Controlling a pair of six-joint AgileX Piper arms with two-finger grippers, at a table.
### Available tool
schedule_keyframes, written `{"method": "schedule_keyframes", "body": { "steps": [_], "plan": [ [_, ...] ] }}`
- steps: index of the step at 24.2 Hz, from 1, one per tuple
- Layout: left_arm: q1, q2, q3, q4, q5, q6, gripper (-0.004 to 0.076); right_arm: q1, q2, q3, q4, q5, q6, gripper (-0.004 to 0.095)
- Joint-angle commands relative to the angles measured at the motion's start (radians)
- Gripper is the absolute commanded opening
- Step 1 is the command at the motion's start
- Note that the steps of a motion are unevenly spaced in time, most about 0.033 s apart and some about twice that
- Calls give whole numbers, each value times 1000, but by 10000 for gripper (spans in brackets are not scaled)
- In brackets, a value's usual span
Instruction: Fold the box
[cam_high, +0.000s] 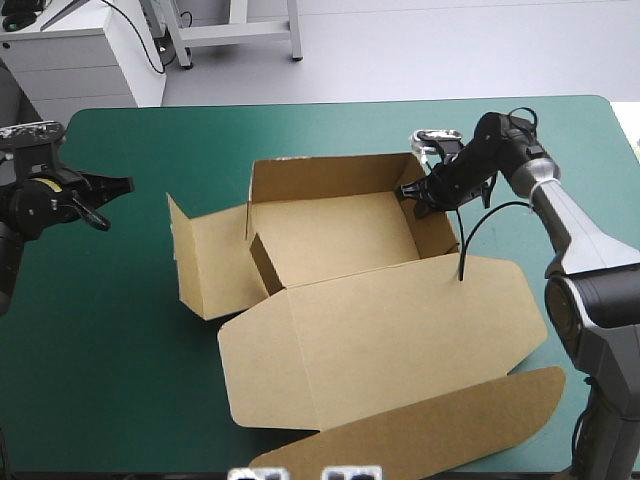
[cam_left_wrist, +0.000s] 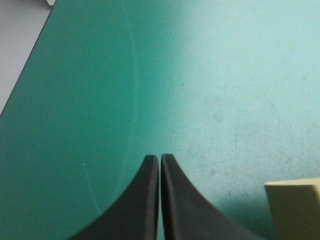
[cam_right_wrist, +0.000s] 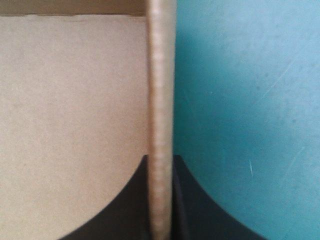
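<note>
The brown box (cam_high: 340, 240) stands in the middle of the table as an open tray. Its back wall (cam_high: 330, 175) is raised, a side flap (cam_high: 210, 255) is spread out to the left, and the lid (cam_high: 390, 330) lies flat toward the front. My right gripper (cam_high: 413, 193) is shut on the top edge of the right wall (cam_high: 437, 228). In the right wrist view that wall's edge (cam_right_wrist: 160, 100) runs between the black fingers (cam_right_wrist: 200, 200). My left gripper (cam_high: 118, 186) hovers near the table's left edge, shut and holding nothing (cam_left_wrist: 160, 157). A corner of the box (cam_left_wrist: 295, 210) shows beside it.
The lid's curved tuck flap (cam_high: 430, 430) reaches the table's front edge. Teal-green cover (cam_high: 100, 330) lies between the left gripper and the box. A strip of cover (cam_high: 560, 130) also shows behind and to the right of the box.
</note>
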Motion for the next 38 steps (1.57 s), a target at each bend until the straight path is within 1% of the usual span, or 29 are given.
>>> {"method": "schedule_keyframes", "body": {
  "steps": [1, 4, 5, 6, 7, 8, 9, 10, 12, 16, 19, 23, 26, 29, 31, 34, 38],
  "plan": [
    [97, -17, -28, -242, -79, 120, -2, -49, -134, -24, 149, -23, -4, -12],
    [183, 13, -28, -493, -64, 253, -2, -95, -188, -24, 231, -23, -32, -14],
    [220, 41, -28, -683, -39, 351, -2, -120, -226, -24, 252, -19, -46, -14],
    [228, 51, -28, -755, -26, 391, -2, -127, -238, -24, 252, -19, -48, -14],
    [231, 79, -28, -921, 10, 480, -2, -137, -274, -24, 249, -28, -53, -14],
    [231, 90, -28, -1004, 28, 526, -2, -138, -292, -24, 249, -35, -53, -14],
    [231, 116, -28, -1179, 90, 615, -2, -138, -323, -24, 249, -59, -53, -14],
    [231, 134, -28, -1308, 159, 672, -3, -138, -343, -24, 249, -87, -53, -14],
    [210, 141, -28, -1448, 245, 736, -8, -138, -369, -24, 249, -132, -53, -14],
    [125, 135, -30, -1471, 318, 739, -8, -135, -372, -24, 253, -167, -53, -13],
    [56, 118, -30, -1472, 318, 757, -8, -135, -372, -22, 251, -207, -53, -13],
    [16, 104, -30, -1464, 320, 757, -8, -130, -369, -22, 248, -223, -53, -13],
    [-2, 90, -31, -1418, 310, 757, -8, -92, -369, -22, 188, -250, -45, -8],
    [-18, 69, -31, -1369, 280, 757, -8, -39, -368, -22, 116, -294, -17, -8],
    [-18, 52, -31, -1356, 278, 755, -8, -8, -367, -22, 74, -329, 12, -8],
    [-18, 37, -31, -1316, 278, 748, -8, 18, -364, -22, 63, -365, 24, -8],
    [-18, 27, -31, -1285, 285, 731, -8, 48, -352, -22, 51, -384, 33, -4]
  ]
}}
